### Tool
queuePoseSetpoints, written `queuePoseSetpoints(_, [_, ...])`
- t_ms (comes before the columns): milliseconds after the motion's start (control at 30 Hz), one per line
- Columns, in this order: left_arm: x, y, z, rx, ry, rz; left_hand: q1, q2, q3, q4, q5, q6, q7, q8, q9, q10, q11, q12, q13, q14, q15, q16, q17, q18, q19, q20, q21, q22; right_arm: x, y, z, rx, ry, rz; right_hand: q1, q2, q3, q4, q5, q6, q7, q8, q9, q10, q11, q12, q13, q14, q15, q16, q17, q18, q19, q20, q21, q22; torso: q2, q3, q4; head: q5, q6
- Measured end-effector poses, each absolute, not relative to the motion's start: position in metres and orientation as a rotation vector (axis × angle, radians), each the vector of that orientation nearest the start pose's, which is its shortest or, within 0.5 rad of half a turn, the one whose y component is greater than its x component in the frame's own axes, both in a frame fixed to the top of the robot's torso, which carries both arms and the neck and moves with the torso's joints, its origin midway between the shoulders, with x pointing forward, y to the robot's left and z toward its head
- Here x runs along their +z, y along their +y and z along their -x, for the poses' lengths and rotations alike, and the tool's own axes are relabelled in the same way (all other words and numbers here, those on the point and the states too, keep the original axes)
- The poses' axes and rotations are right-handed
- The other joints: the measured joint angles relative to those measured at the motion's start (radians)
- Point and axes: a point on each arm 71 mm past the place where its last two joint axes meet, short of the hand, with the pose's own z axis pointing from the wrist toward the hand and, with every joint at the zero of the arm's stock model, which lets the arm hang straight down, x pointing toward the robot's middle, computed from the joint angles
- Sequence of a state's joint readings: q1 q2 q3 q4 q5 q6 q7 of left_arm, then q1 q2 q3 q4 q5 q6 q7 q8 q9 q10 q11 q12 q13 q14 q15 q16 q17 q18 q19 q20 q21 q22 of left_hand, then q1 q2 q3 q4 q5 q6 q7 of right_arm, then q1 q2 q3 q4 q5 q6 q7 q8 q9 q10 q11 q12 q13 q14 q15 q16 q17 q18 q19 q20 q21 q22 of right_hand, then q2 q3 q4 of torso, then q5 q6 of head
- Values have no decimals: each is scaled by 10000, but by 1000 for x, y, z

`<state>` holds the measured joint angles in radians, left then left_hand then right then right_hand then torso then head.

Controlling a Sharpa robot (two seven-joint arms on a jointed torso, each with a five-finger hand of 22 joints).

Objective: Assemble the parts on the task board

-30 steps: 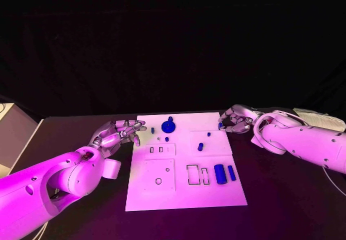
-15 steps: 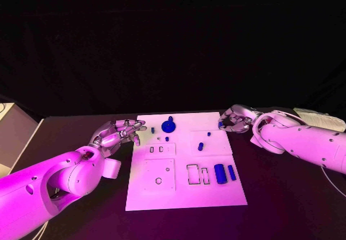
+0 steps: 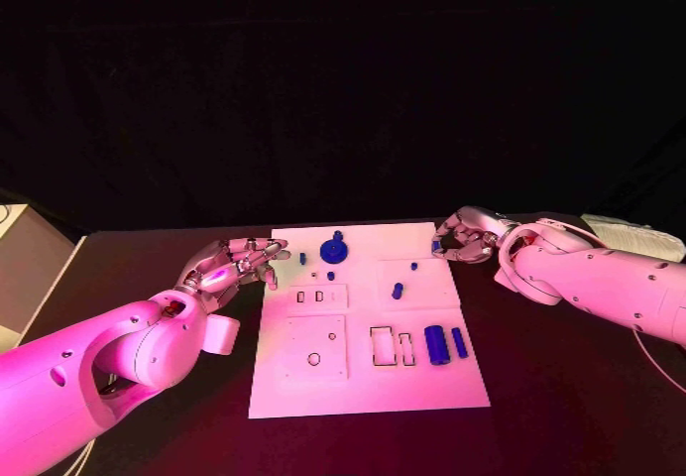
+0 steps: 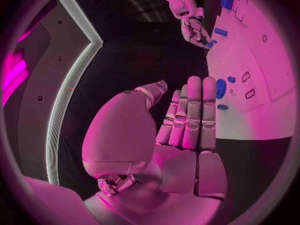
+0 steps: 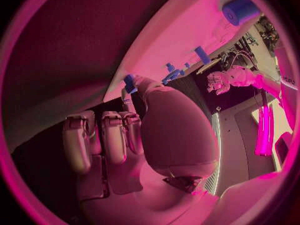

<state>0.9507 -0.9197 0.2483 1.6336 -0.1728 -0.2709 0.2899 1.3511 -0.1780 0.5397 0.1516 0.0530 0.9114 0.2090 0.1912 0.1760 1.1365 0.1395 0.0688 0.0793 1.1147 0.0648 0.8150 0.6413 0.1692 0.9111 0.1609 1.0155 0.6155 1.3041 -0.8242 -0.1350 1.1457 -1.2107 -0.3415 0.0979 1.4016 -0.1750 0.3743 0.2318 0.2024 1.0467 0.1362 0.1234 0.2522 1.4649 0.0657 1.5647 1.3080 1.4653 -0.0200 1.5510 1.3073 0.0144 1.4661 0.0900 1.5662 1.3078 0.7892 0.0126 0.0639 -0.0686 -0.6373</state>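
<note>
The white task board [image 3: 365, 382] lies in the middle of the table. On it are a round blue part [image 3: 333, 250], several small blue pegs [image 3: 398, 291], a thick blue cylinder [image 3: 436, 344] and a blue bar [image 3: 459, 342]. My right hand [image 3: 465, 236] is at the board's far right edge and pinches a small blue part [image 5: 129, 81] between thumb and fingertip; the same small blue part [image 4: 209, 44] is at that hand's fingertips in the left wrist view. My left hand [image 3: 240, 263] hovers beside the board's far left edge, fingers stretched side by side [image 4: 190, 112], holding nothing.
Empty rectangular slots [image 3: 382, 346] sit beside the cylinder, and two small slots [image 3: 309, 296] lie near the left edge. A square inset [image 3: 314, 347] with holes fills the near left of the board. A pale box [image 3: 18, 268] stands at the table's left.
The right hand has stayed at the board's far right edge with the small part. The left hand and the parts on the board have stayed put.
</note>
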Motion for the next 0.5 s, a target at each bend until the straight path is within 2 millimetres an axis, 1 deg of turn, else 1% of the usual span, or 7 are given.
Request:
queuePoseSetpoints(67, [-182, 219, -462, -15984, 14407, 11117, 0, 0, 0, 0, 0, 0, 0, 0, 0, 0, 0, 0, 0, 0, 0, 0, -6, 0, 0, 0, 0, 0, -174, -311, -549, 5212, 16092, -536, -5, 1, 1, 1, -39, 50, -48, 69, 10, 16, -51, 0, 0, 30, -37, 0, 0, 0, -13, -65, 0, 0, 0, -2, 1, -1, 0])
queuePoseSetpoints(100, [-182, 219, -462, -15985, 14409, 11118, 0, 0, 0, 0, 0, 0, 0, 0, -1, 0, 0, 0, 0, 0, 0, 0, -6, -1, 0, 0, 0, 0, -173, -311, -549, 5215, 16030, -542, -124, 8, 24, 24, -90, 131, -59, 121, 21, 16, -51, 0, 0, 9, -59, 0, 0, 1, 9, -85, 0, 0, -1, -3, 2, -1, -1])
queuePoseSetpoints(233, [-182, 219, -462, -15983, 14413, 11120, 0, 0, 0, 0, 0, 0, 0, 0, 0, 0, 0, 0, 0, 0, 0, 0, -6, -1, 0, 0, 0, -1, -172, -309, -548, 5219, 15758, -579, -228, 13, 28, 29, -94, 268, -159, 267, 79, 28, -148, 0, -1, 14, -127, 0, 0, 0, -17, -132, 0, 0, -5, -3, 4, -2, -12])
queuePoseSetpoints(267, [-182, 219, -462, -15983, 14413, 11120, 0, 0, 0, 0, 0, 0, 0, 0, -1, 0, 0, 0, 0, 0, 0, 0, -6, -1, 0, 0, 0, -1, -171, -309, -548, 5216, 15685, -594, -228, 13, 34, 35, -95, 306, -164, 282, 82, 0, -176, 0, -1, 14, -127, 0, 0, 0, -17, -132, 0, -1, -6, -3, 4, -2, -13])
queuePoseSetpoints(400, [-182, 219, -462, -15982, 14416, 11121, 0, 0, 0, 0, 0, 0, 0, 0, -1, 0, 0, 0, 0, 0, 0, 0, -6, 0, 0, 0, 0, 11, -169, -305, -547, 5227, 15344, -697, -257, 37, 55, 56, -113, 332, -189, 347, 98, 0, -176, 0, -1, 13, -128, 0, 0, 1, -15, -134, 0, -1, -12, -5, 5, 14, -14])
queuePoseSetpoints(433, [-182, 219, -462, -15981, 14417, 11121, 0, 0, 0, 0, 0, 0, 0, 0, -1, 0, 0, 0, 0, 0, 0, 0, -5, 0, 0, 0, 0, 11, -168, -304, -547, 5238, 15271, -724, -335, 9, 55, 56, -113, 334, -192, 353, 151, 0, -176, 0, -2, 13, -128, 0, 0, 0, 19, -167, 0, -2, -12, -5, 5, 20, -14])
queuePoseSetpoints(500, [-182, 220, -462, -15975, 14418, 11123, 0, 0, 0, 0, 0, 0, 0, 0, -1, 0, 0, 0, 0, 0, 0, 0, -5, 0, 0, 0, 0, 11, -167, -301, -545, 5288, 15129, -779, -335, 9, 55, 57, -113, 337, -195, 354, 151, 20, -196, 0, -2, -5, -146, 0, 0, 1, 19, -168, 0, -1, -15, -4, 3, 32, -14])
